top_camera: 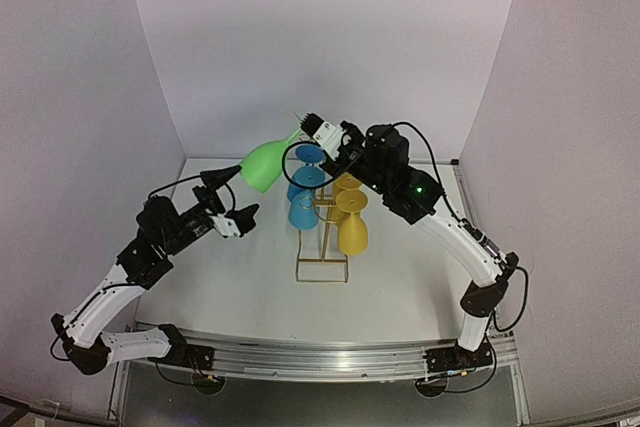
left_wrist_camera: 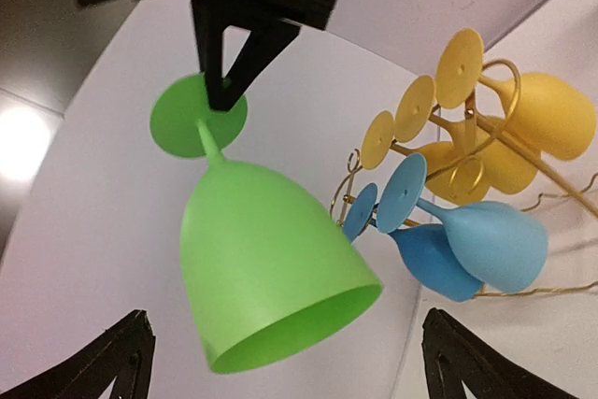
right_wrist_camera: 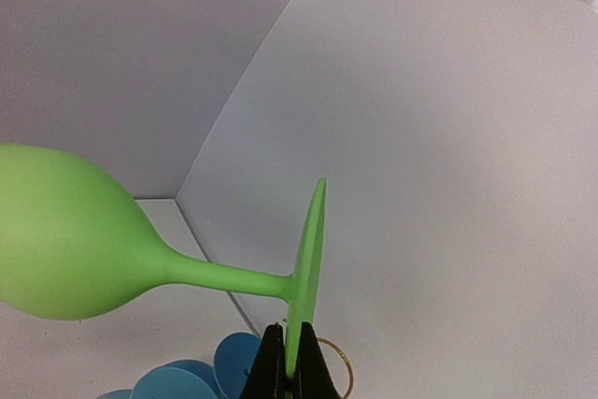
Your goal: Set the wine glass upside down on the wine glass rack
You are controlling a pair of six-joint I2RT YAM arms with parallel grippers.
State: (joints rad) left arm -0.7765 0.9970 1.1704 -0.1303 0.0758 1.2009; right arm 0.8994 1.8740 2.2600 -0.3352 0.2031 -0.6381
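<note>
White table (top_camera: 400,287), seen from above and behind. The gold wire wine glass rack (top_camera: 323,237) stood upright near the table's centre, its rectangular wire foot resting flat on the surface. Nothing else visibly touched the tabletop. A metal rail (top_camera: 320,352) ran along the near edge of the table.
</note>
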